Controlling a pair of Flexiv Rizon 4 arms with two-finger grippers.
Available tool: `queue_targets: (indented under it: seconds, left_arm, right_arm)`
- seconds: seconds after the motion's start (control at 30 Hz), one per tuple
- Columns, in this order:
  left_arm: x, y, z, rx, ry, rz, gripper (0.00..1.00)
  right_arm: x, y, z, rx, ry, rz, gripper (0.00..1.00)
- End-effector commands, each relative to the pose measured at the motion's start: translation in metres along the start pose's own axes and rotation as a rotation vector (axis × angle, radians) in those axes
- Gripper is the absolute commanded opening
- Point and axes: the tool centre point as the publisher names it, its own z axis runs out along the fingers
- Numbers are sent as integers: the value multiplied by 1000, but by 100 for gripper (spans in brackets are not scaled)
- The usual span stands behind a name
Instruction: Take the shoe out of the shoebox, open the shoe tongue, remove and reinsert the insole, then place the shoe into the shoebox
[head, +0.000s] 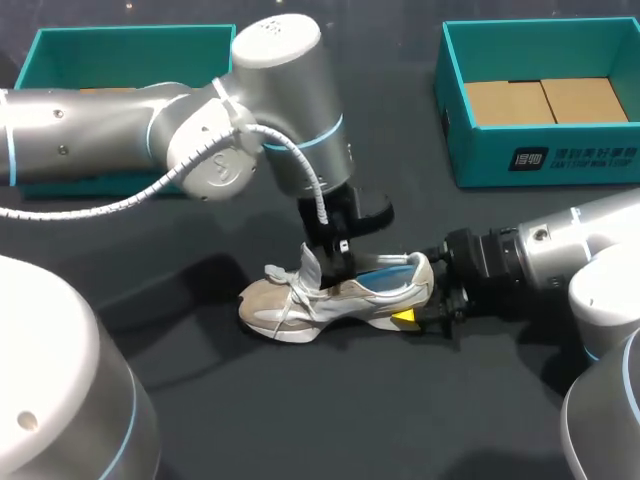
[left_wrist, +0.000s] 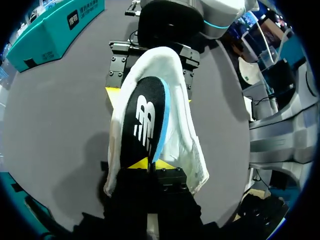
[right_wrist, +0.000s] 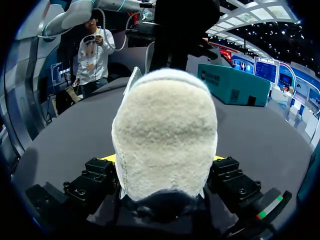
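L gripper (left_wrist: 150, 164) pinches insole (left_wrist: 145, 120), R gripper (right_wrist: 165, 159) clamps shoe (head: 330, 295), dark tbl (head: 200, 400).

Pretty clearly a robot lab or demo bench: left arm (head: 100, 130) and right arm (head: 560, 255) over a black-covered table (head: 400, 420). The right gripper (right_wrist: 162, 160) is clamping a shoe (head: 300, 300) and the left gripper (left_wrist: 151, 164) is pinching its insole (left_wrist: 145, 125). There's a teal box (head: 120, 45) well behind the left gripper and a second box (head: 540, 165) well behind the right gripper.
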Motion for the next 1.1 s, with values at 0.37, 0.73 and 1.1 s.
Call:
queue_targets:
  seconds: [0.37, 0.73, 1.1]
  left_arm:
    - [18, -8, -27, 174, -5, 21, 0]
    - [14, -31, -31, 217, -28, -31, 0]
    - [13, -51, -28, 228, -97, -41, 0]
  right_arm:
    - [1, 0, 1, 3, -3, -1, 0]
    - [1, 0, 1, 3, -3, -1, 0]
    - [1, 0, 1, 3, -3, -1, 0]
